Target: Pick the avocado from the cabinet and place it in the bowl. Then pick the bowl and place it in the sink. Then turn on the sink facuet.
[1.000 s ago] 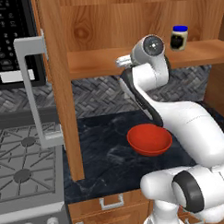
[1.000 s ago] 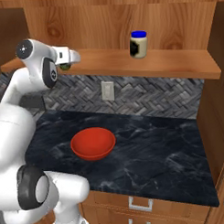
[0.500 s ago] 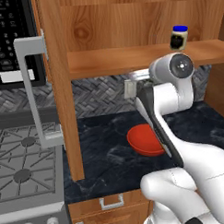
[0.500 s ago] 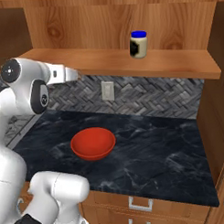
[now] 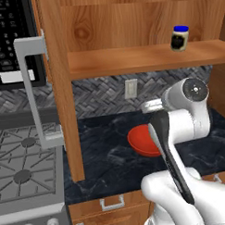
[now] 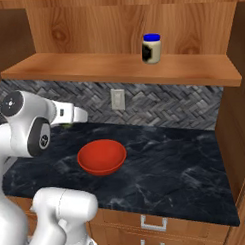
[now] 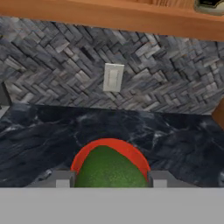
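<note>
My gripper (image 7: 111,180) is shut on the dark green avocado (image 7: 111,168), which bulges between the two fingertips (image 7: 61,179). In the right base view the gripper (image 6: 77,116) hangs above the counter, up and left of the red bowl (image 6: 101,156). A sliver of the avocado (image 6: 67,126) peeks out under the hand. The bowl (image 5: 142,141) sits on the dark counter, partly behind my arm, and its rim (image 7: 109,143) arcs just past the fruit. The gripper (image 5: 151,105) is below the cabinet shelf (image 5: 144,57). The sink and the faucet are out of view.
A cream jar with a blue lid (image 6: 151,48) stands on the cabinet shelf (image 6: 117,67). The open cabinet door with its grey bar handle (image 5: 34,90) juts out on the left, beside a stove (image 5: 23,160). A wall outlet (image 7: 113,77) is on the herringbone backsplash.
My arm has come down from shelf height with the avocado still held. The hand now hangs low over the counter near the bowl. Bowl and jar have not moved.
</note>
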Robot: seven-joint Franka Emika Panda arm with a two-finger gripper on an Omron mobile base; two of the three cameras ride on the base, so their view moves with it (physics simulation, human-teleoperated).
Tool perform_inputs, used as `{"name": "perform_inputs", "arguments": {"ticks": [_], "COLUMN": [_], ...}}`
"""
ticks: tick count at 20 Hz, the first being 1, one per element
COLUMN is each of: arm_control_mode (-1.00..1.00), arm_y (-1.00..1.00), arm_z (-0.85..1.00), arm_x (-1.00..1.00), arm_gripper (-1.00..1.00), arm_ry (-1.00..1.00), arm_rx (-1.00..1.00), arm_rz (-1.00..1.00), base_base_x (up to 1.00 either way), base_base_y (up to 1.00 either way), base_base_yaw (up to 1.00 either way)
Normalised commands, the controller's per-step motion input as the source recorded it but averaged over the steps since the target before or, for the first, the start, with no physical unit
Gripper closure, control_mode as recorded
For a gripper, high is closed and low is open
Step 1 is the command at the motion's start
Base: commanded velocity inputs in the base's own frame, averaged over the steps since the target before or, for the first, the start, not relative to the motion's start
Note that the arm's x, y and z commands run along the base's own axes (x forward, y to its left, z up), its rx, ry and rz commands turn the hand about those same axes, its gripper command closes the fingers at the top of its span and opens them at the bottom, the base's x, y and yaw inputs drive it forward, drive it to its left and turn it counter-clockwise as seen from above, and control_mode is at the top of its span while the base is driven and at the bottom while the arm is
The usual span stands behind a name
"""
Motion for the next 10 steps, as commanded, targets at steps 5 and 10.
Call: {"name": "perform_inputs", "arguments": {"ticks": [5,10], "arm_control_mode": [-1.0,-1.0], "arm_y": [-0.1,-0.19], "arm_z": [-1.0,-0.82], "arm_x": [0.08,0.42], "arm_gripper": [1.0,1.0], "arm_ry": [0.28,0.09], "arm_rx": [0.0,0.0], "arm_rz": [0.0,0.0], "base_base_x": [0.0,0.0], "base_base_y": [0.0,0.0], "base_base_yaw": [0.0,0.0]}}
